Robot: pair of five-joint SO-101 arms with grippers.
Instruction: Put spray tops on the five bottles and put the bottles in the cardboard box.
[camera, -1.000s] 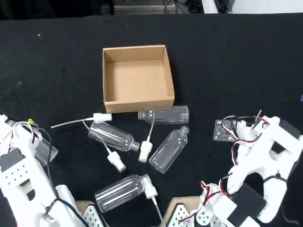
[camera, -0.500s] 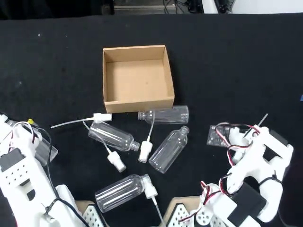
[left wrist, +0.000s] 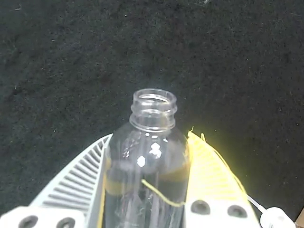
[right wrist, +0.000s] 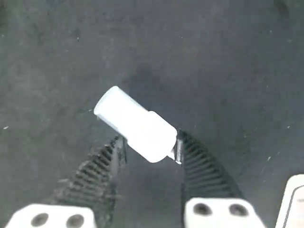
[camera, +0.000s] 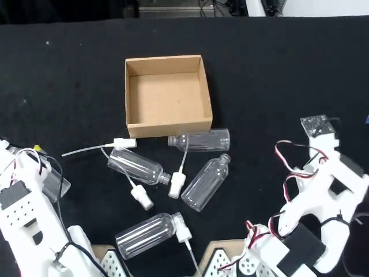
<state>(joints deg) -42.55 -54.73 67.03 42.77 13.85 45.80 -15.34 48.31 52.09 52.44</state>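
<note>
Currently, the left gripper (left wrist: pixel 149 142) clamps an uncapped bottle (left wrist: pixel 152 123) and the right gripper (right wrist: pixel 151 138) is still part open around a spray top (right wrist: pixel 135 123) askew, both well apart from the cardboard box (camera: pixel 169 128), so the top could slip or jam at the neck.

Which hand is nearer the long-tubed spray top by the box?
Left. The left hand is close beside that spray top; the right hand lies beyond the loose bottles.
</note>
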